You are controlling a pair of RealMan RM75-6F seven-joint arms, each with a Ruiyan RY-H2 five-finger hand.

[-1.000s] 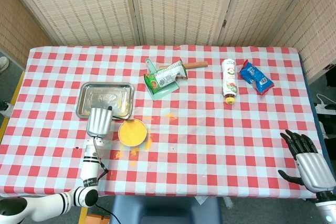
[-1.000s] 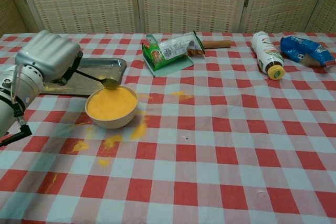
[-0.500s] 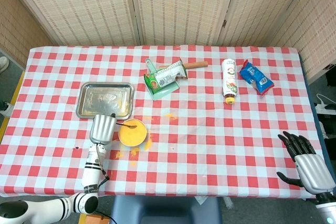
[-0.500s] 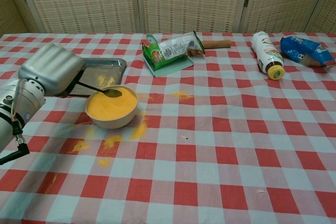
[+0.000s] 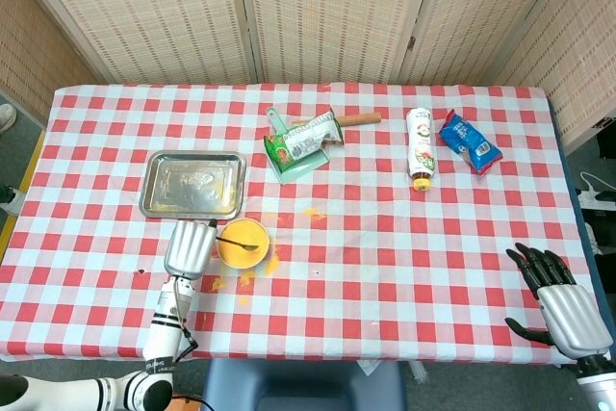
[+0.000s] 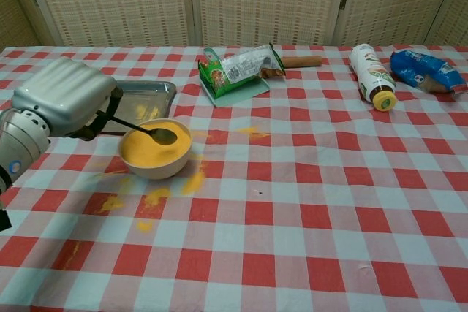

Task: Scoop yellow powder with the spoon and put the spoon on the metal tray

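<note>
Close to the near-left table edge, the left hand (image 6: 64, 96) grips a spoon (image 6: 150, 131) — its bowl sits over the yellow powder (image 6: 152, 150) in a small bowl (image 6: 156, 167). Just behind lies the metal tray (image 5: 192, 184). Far right, the right hand (image 5: 561, 300) rests empty, fingers spread.

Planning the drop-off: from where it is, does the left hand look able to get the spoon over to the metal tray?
Probably yes. The left hand holds the spoon over the bowl, and the metal tray lies just beyond with nothing between.

Spoon (image 6: 150, 131) handle sticking out of left hand (image 6: 64, 96)
</note>
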